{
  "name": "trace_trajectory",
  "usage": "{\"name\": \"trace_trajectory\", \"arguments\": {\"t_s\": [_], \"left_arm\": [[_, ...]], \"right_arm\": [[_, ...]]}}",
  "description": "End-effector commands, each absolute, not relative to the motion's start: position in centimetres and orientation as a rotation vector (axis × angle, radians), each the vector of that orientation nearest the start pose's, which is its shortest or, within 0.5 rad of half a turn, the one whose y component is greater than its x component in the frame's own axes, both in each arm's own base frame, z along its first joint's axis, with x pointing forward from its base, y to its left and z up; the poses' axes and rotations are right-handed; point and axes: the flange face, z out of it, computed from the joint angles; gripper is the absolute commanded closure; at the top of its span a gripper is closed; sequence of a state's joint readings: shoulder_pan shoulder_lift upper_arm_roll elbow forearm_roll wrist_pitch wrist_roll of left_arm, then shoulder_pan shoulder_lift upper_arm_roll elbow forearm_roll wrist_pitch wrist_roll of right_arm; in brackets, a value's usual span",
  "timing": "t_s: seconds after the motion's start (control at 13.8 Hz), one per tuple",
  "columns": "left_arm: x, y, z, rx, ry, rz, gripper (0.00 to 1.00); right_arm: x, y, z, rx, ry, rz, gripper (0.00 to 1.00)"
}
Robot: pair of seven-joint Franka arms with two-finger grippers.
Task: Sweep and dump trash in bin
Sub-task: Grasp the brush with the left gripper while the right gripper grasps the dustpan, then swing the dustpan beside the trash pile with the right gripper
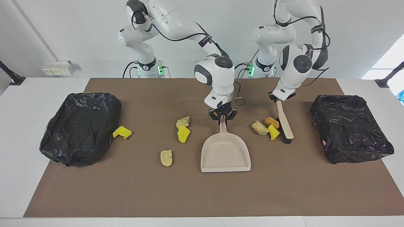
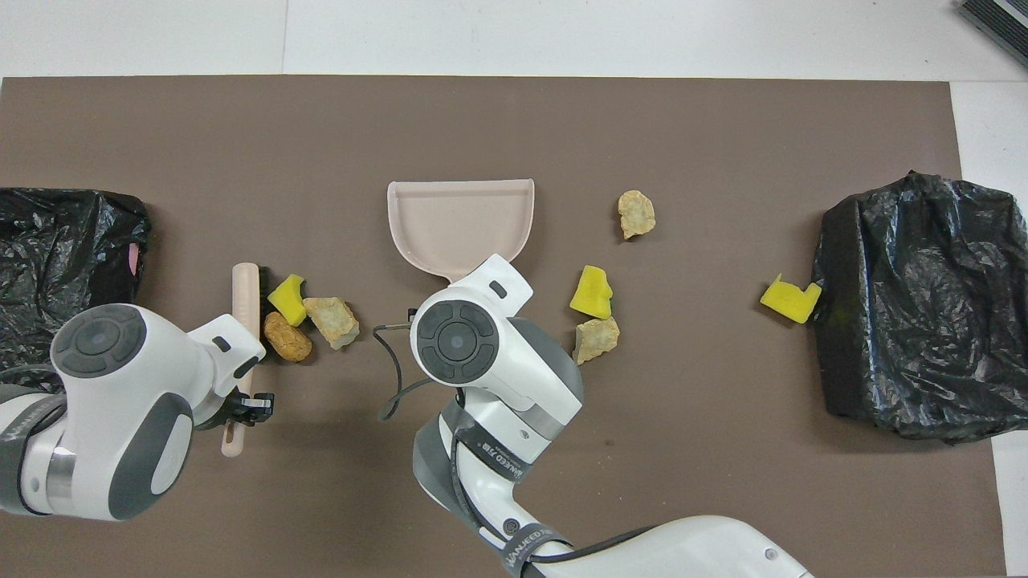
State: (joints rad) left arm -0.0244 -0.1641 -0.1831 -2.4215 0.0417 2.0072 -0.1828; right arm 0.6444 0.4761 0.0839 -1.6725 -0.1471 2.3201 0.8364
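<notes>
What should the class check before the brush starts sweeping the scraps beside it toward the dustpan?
1. First grip: left gripper shut on brush: ok.
2. Second grip: right gripper shut on dustpan handle: ok.
3. Start position: brush stands right beside the three scraps: ok.
4. Pan mouth faces those scraps: not ok; it opens away from the robots.
5. Nearest bin open on top: cannot tell; the black bag covers it.

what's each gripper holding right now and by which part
The left gripper holds the brush by the end of its handle. The right gripper is closed on the tip of the dustpan handle.
</notes>
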Motion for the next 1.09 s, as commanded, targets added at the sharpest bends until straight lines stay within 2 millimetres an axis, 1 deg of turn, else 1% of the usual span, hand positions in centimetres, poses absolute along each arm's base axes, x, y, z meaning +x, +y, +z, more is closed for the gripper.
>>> {"name": "trace_trajectory", "arguments": {"t_s": [0.0,0.07,0.14,0.22,0.29,0.36,0.43,0.51,0.65,0.72,0.8,0.87,1.01], "left_arm": [[41.6,-10.2,35.4,-3.003,0.084,0.339,1.0],[41.5,-10.5,35.4,-2.999,0.063,0.334,1.0],[41.5,-11.0,35.5,-2.998,0.025,0.325,1.0],[41.5,-12.1,35.7,-2.995,0.009,0.31,1.0],[41.7,-12.4,35.8,-2.997,-0.002,0.3,1.0],[42.3,-12.5,36.3,-3.003,-0.01,0.29,1.0],[43.0,-12.0,36.6,-3.009,-0.027,0.286,1.0],[43.7,-11.7,37.4,-3.017,-0.048,0.261,1.0],[44.9,-8.9,39.1,-3.025,-0.147,0.235,1.0],[44.9,-8.2,39.1,-3.022,-0.176,0.257,1.0],[44.6,-6.7,38.8,-3.014,-0.216,0.289,1.0],[44.2,-5.1,38.9,-3.011,-0.248,0.304,1.0],[44.0,-4.5,38.4,-3.013,-0.244,0.309,1.0]], "right_arm": [[52.5,44.4,36.9,-3.061,0.033,-0.32,1.0],[52.4,44.3,37.7,-3.058,0.029,-0.326,1.0],[52.3,44.0,38.9,-3.048,0.041,-0.333,1.0],[52.2,43.5,40.1,-3.053,0.053,-0.327,1.0],[52.7,42.2,41.1,-3.066,0.063,-0.321,1.0],[53.3,40.7,42.2,-3.078,0.036,-0.314,1.0],[53.2,40.2,42.9,-3.091,-0.048,-0.297,1.0],[53.7,38.9,43.7,-3.1,-0.116,-0.273,1.0],[55.0,35.2,44.9,-3.111,-0.254,-0.209,1.0],[55.7,33.3,45.4,-3.107,-0.343,-0.184,1.0],[56.4,31.2,45.9,-3.097,-0.452,-0.147,1.0],[56.8,29.7,45.8,-3.081,-0.585,-0.104,1.0],[57.5,27.6,45.5,-3.033,-0.833,-0.045,1.0]]}}
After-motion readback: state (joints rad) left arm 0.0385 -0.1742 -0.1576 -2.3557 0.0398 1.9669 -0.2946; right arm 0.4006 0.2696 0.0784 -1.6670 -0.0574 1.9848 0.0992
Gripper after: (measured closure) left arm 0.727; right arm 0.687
